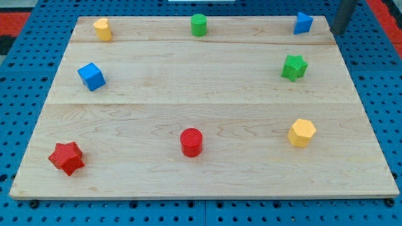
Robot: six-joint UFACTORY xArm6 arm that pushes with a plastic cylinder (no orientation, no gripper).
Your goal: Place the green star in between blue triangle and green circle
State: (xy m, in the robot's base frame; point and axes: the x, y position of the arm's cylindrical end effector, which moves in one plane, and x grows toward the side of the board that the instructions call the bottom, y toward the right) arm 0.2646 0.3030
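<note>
The green star (294, 67) lies at the view's right, in the upper part of the wooden board (207, 94). The blue triangle (303, 23) sits at the board's top right corner. The green circle (199, 25) stands at the top edge, near the middle. My rod enters at the view's top right, and my tip (337, 31) is just off the board's top right corner, to the right of the blue triangle and above right of the green star. It touches no block.
A yellow block (102, 29) is at the top left, a blue cube (92, 76) at the left, a red star (66, 157) at the bottom left, a red cylinder (191, 142) at the bottom middle, and a yellow hexagon (302, 132) at the lower right.
</note>
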